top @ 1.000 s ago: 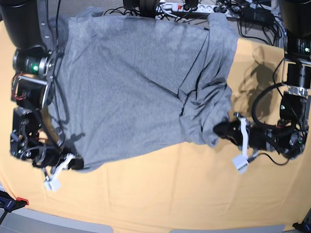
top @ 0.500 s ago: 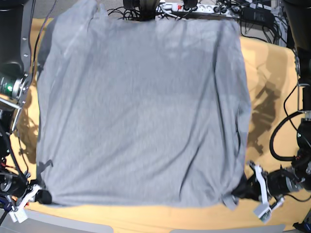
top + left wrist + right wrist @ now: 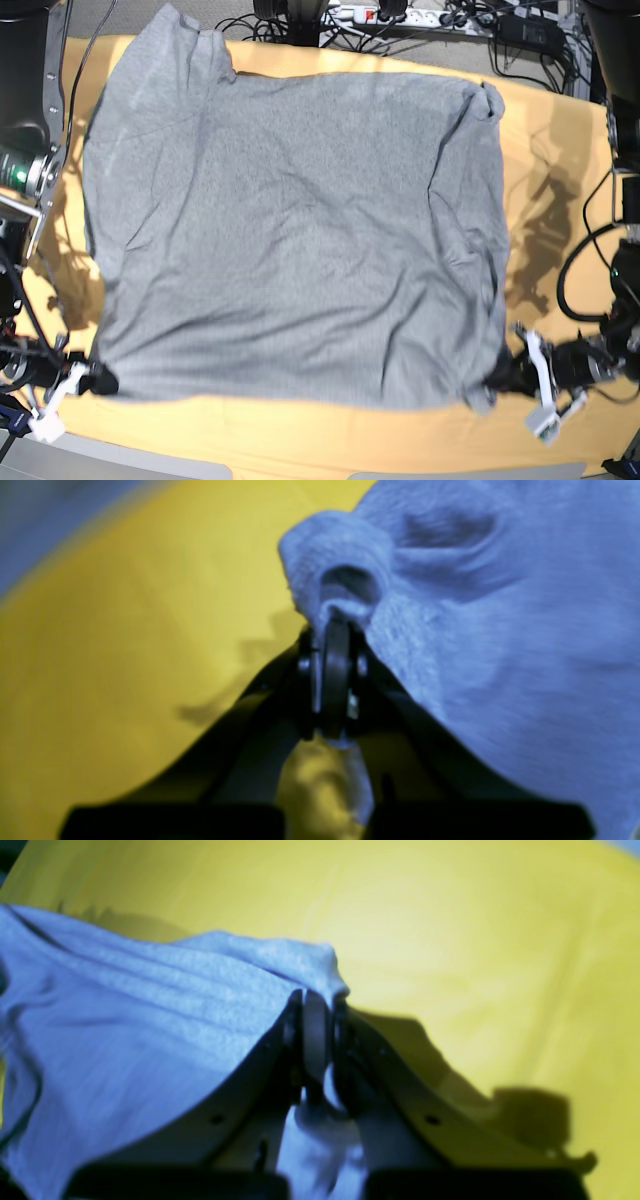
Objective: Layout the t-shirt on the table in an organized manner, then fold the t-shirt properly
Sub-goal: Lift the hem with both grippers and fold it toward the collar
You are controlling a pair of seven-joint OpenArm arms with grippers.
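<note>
Since bunched earlier, now stretched out: shirt (image 3: 290, 240), near edge held up above table (image 3: 560, 150). Both grippers (image 3: 500, 378) (image 3: 95, 380) clamped on near hem corners. Layout nearly finished.

Black cables (image 3: 300, 22) and power strip (image 3: 400, 14) behind

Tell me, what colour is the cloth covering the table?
Pale yellow-orange, plain; the table shows best in the base view.
</note>
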